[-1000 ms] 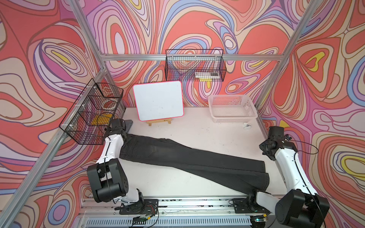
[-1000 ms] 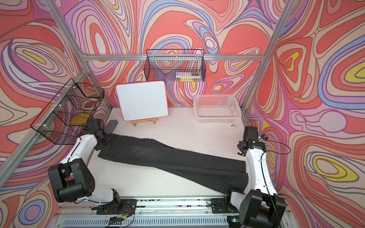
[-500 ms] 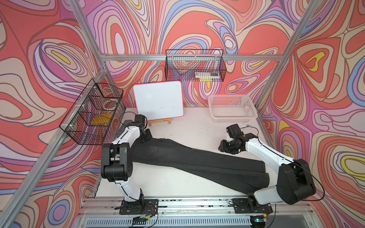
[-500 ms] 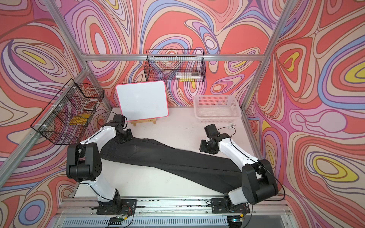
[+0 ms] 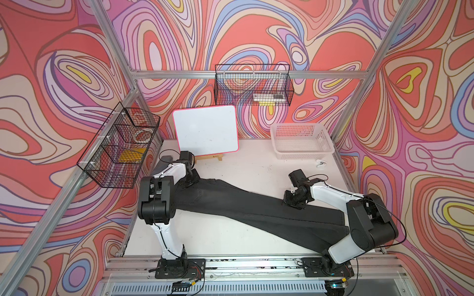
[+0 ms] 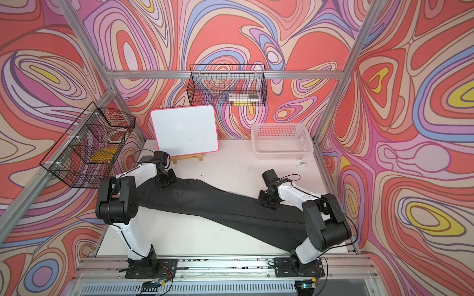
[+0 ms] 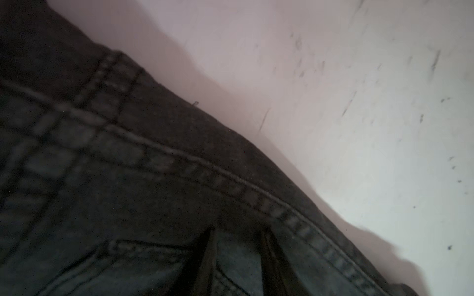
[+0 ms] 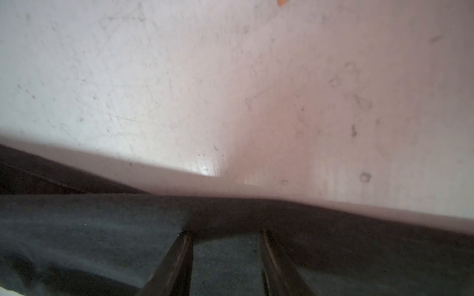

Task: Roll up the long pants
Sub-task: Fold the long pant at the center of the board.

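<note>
The white table (image 5: 230,238) carried the long pants (image 5: 230,202), which lay flat and unrolled in a slant from near the far left corner, where the waist was, down to the near right corner, where the leg ends were. The left gripper (image 5: 190,180) sat low on the waist at the pants' far edge and the right gripper (image 5: 292,202) sat low on a leg's far edge, likely so both could grab the cloth together. Both had their fingers (image 8: 177,256) apart with flat cloth showing between them, pinching nothing yet.

Left claw (image 5: 191,181) angled down, jaws parted, right claw (image 5: 293,202) likewise
</note>
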`<state>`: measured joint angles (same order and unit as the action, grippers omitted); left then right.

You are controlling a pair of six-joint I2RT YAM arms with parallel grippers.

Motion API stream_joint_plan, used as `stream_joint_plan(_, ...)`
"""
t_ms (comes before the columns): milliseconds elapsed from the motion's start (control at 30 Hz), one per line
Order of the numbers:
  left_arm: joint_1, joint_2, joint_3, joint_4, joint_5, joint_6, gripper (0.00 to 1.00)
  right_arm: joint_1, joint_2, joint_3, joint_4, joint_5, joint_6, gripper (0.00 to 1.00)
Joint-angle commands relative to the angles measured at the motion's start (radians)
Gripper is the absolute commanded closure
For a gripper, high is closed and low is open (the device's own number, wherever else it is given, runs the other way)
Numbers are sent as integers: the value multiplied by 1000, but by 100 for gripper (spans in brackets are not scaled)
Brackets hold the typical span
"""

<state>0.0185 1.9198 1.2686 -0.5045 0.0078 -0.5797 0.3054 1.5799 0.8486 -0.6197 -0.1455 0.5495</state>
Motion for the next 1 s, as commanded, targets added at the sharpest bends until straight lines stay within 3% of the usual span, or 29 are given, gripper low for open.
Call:
stream_joint_plan(0,-17,72,56,50,-17,-47,66,-71,41,-73,-104,118,51,55)
stream_joint_plan(267,-20,135,135,4,-20,-87,67,-367,167,75,-13,125,-26,55)
stream_joint_plan(433,-19,104,90,-49,-51,-67,68,-393,370,290,4,124,-87,55)
stream_joint_plan(533,-19,64,40,-59,-58,-61,68,-388,364,370,-48,130,-88,53)
stream_joint_plan(633,-19,30,-5,-46,-53,-59,68,-388,239,382,-153,159,-90,39)
stream_joint_plan(733,-19,28,-11,-54,-57,-62,68,-415,115,345,-317,246,-33,17)
stream_joint_plan(767,-19,27,-12,-55,-52,-62,68,-443,82,320,-365,275,11,5)
stream_joint_plan(867,-19,18,-17,-58,-54,-67,68,-589,-12,211,-396,303,111,2)
stream_joint_plan(967,-17,18,-5,-70,-48,-65,68,-681,-34,188,-388,295,108,2)
